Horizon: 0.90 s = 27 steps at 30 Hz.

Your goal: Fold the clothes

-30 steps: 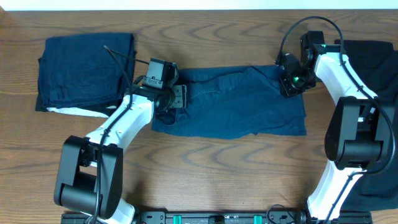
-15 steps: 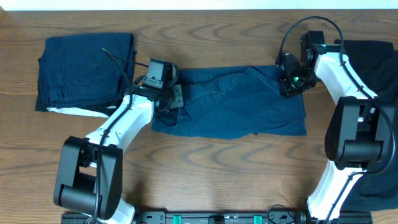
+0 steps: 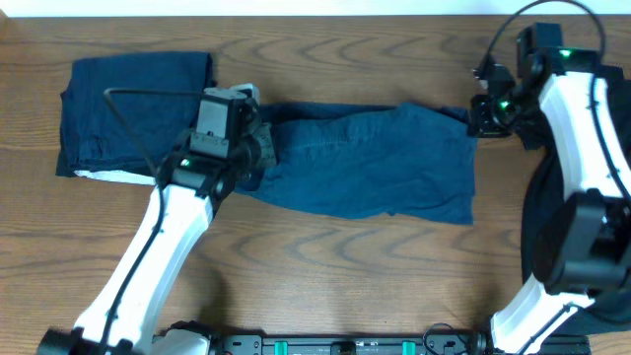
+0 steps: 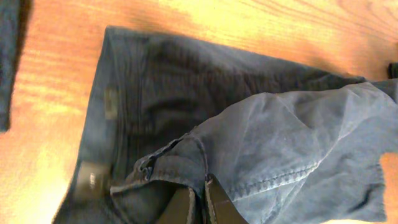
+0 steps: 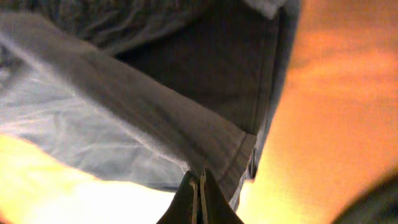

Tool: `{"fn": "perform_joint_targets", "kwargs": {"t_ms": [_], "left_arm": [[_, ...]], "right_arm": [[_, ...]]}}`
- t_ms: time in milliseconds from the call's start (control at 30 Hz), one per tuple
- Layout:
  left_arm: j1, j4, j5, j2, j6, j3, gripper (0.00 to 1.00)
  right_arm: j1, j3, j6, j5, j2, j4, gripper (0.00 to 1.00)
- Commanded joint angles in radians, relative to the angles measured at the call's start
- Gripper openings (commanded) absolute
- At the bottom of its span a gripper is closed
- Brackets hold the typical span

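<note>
A dark blue denim garment point(image 3: 375, 163) lies stretched across the middle of the wooden table. My left gripper point(image 3: 258, 148) is shut on its left end. In the left wrist view the fingertips point(image 4: 200, 202) pinch a stitched, lifted fold of the denim point(image 4: 280, 143). My right gripper point(image 3: 475, 116) is shut on the garment's far right corner. In the right wrist view the closed fingertips point(image 5: 198, 199) clamp the hem of the cloth point(image 5: 155, 124). A folded navy garment point(image 3: 133, 113) lies at the far left. A black garment point(image 3: 616, 301) lies at the right, partly under the right arm.
A white strip point(image 3: 113, 176) shows under the folded navy garment's near edge. Bare wood table point(image 3: 345, 266) runs along the front. The arm bases stand at the near edge.
My left gripper has closed on the denim's left end and lifted it. My right gripper has pulled its corner up and to the right, drawing the garment taut.
</note>
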Motion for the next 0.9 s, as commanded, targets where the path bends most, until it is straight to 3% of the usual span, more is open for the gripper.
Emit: {"fn": "perform_joint_targets", "kwargs": {"t_ms": [0, 367, 567, 867], "left_arm": [[0.004, -0.078, -0.012, -0.047, -0.04, 0.031, 0.06], [0.004, -0.294, -0.014, 0.019, -0.039, 0.011, 0.06], [0.004, -0.429, -0.094, 0.064, -0.039, 0.011, 0.06], [0.004, -0.539, -0.135, 0.073, -0.04, 0.011, 0.06]], "right_arm": [[-0.002, 0.014, 0.13, -0.02, -0.042, -0.072, 0.01], [0.094, -0.168, 0.181, -0.023, -0.042, -0.072, 0.01], [0.097, -0.274, 0.196, -0.02, -0.042, -0.051, 0.01], [0.098, -0.29, 0.196, -0.011, -0.042, -0.073, 0.01]]}}
